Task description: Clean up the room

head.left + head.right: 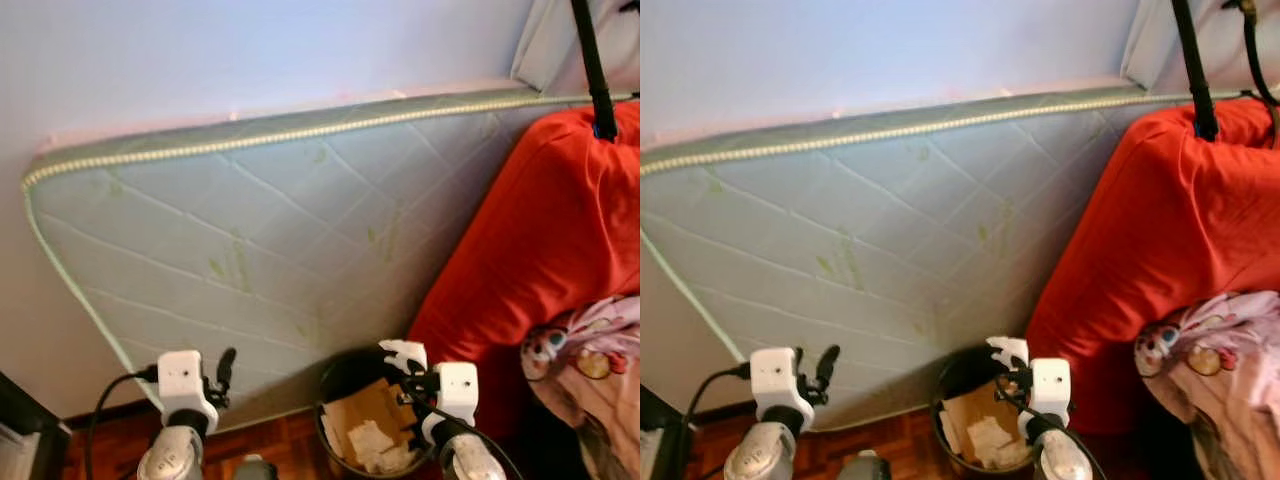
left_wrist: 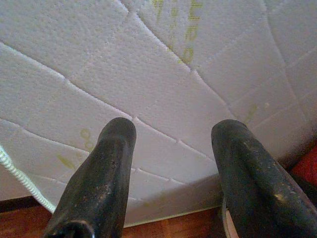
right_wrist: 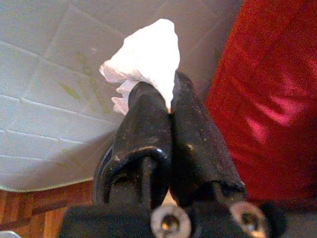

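Mattress comes first, the biggest thing before us: quilted, pale green, leaning on its long edge against the wall, with a red cushion propped against its right side. We take both as fixtures for this step, not things to move.

Below them, on the wooden floor at the foot of the mattress, stands the dark round bin, already holding cardboard scraps and paper. A patterned cloth lies at the far right, well apart from the bin.

Our right tool is closed tight on a crumpled white tissue, which sticks out past the fingertips; it hangs over the bin's right rim. Our left tool is spread wide with nothing in it, pointing at the lower mattress, idle.

We judge the step in hand to be dropping the tissue into the bin. To do it well, we should bring the right tool a little further left so the tissue sits over the middle of the opening rather than the rim, then tilt the fingers downward before parting them. The tissue is light and may cling to a finger, so we should part them fully and check that it falls. Keeping low spares us a drift onto the floor.
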